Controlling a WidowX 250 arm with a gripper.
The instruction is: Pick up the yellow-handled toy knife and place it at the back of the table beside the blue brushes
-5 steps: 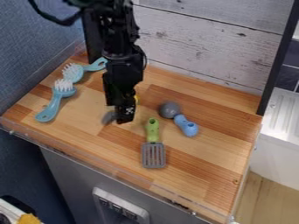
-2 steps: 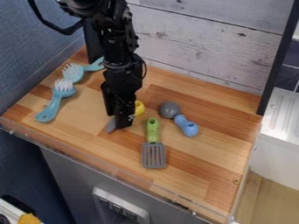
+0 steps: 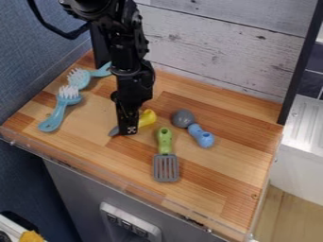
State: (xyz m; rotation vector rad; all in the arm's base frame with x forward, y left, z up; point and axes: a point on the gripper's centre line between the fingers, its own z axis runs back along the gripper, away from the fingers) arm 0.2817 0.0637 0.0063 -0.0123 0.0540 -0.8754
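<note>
- Gripper point(image 3: 128, 131) at yellow-handled utensil point(image 3: 148, 118); likely grasp step.
- Opening and hold: can't tell.
- Next move probably calls for confirming grip before lifting.

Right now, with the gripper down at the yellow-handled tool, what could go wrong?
The gripper covers the middle of the yellow-handled tool, so I can't confirm a hold; it might slip on a lift. The green-handled spatula lies close by, so a low sideways move could knock it.

A toy kitchen, judging by the wooden countertop point(image 3: 230, 163), plank wall point(image 3: 208, 54) and slotted spatula point(image 3: 165, 142)
</note>
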